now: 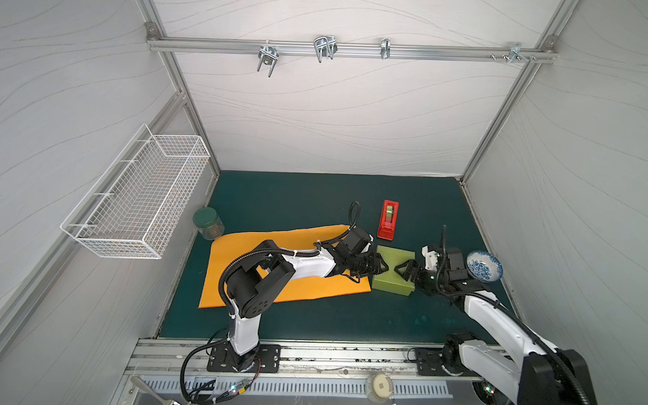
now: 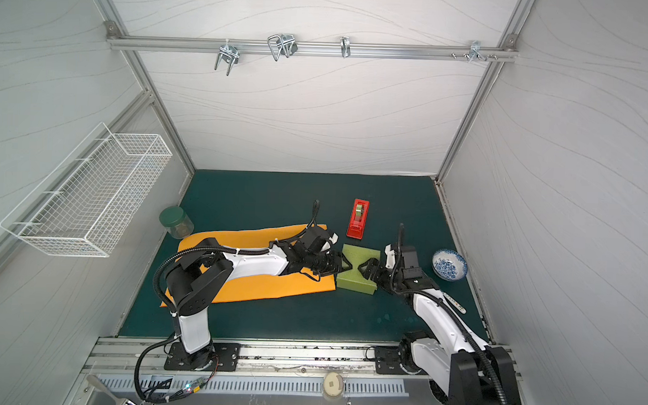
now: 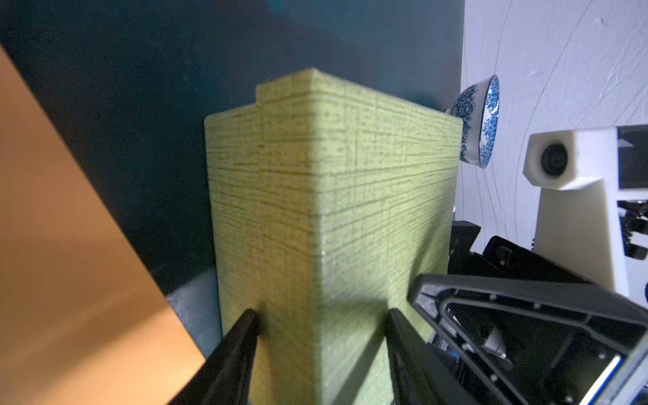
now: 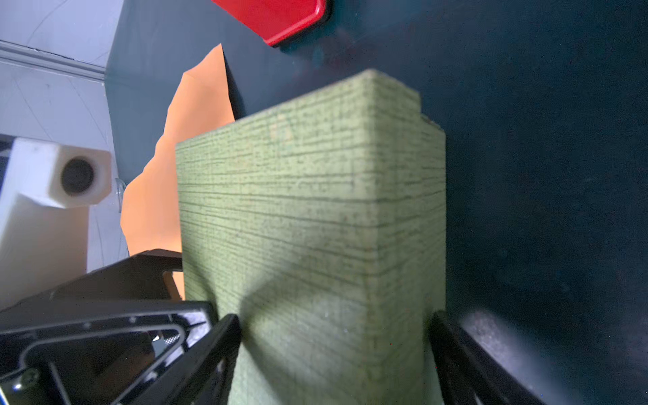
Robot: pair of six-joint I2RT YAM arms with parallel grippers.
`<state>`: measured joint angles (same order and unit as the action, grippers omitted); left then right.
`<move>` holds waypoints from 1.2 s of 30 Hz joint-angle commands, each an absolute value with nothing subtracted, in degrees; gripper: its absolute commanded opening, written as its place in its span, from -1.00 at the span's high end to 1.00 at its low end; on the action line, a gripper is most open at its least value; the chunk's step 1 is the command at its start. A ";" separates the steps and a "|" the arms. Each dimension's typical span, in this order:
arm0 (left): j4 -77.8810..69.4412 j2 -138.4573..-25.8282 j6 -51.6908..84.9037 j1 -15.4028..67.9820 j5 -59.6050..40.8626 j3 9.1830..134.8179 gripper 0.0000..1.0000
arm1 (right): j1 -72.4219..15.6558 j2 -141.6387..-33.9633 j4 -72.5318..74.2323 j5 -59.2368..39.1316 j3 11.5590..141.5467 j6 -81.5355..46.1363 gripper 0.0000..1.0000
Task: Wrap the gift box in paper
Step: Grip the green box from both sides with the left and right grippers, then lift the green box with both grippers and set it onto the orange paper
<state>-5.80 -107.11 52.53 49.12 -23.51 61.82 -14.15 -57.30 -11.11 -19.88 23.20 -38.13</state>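
The olive-green gift box (image 1: pixel 395 251) (image 2: pixel 361 253) lies on the dark green mat, just right of the paper (image 1: pixel 312 289) (image 2: pixel 275 287), a flat orange sheet partly hidden under my left arm. My left gripper (image 1: pixel 385 266) (image 2: pixel 350 265) reaches over the box's left side and my right gripper (image 1: pixel 398 269) (image 2: pixel 364 267) over its right side, tips nearly meeting above the lid. In the left wrist view the box (image 3: pixel 333 193) sits between the spread jaws of the left gripper (image 3: pixel 321 312). The right wrist view shows the box (image 4: pixel 298 210) between the open jaws of the right gripper (image 4: pixel 333 317).
A red tape dispenser (image 1: pixel 387 219) stands just behind the box. A blue-and-white bowl (image 1: pixel 484 266) sits close behind my right wrist by the right wall. A green-lidded jar (image 1: pixel 208 223) stands at the paper's far left corner. A wire basket (image 1: pixel 137 193) hangs on the left wall.
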 commanded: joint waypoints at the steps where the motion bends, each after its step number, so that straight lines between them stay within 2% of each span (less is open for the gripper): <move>1: -12.16 -108.02 53.65 51.39 -29.27 66.97 -0.16 | -18.64 -56.51 -1.99 -28.24 26.30 -41.73 -0.69; 8: -8.55 -105.07 51.84 50.50 -28.92 68.68 -0.14 | -21.72 -57.53 0.47 -25.42 28.78 -43.60 -0.63; 21: -7.63 -95.71 50.63 47.47 -28.06 62.74 -0.14 | -30.26 -59.62 0.78 -18.52 34.37 -44.05 -0.59; 28: -6.73 -87.64 50.47 42.05 -26.31 53.36 -0.14 | -37.35 -69.91 4.77 -14.76 39.41 -44.56 -0.59; 36: -2.88 -74.58 48.65 30.31 -26.16 41.15 -0.14 | -48.11 -88.92 9.33 -12.85 51.26 -45.55 -0.60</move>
<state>4.08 -78.91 50.17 32.27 -21.39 41.76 -42.81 -84.07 1.04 -6.28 46.02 -43.68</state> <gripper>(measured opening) 0.571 0.801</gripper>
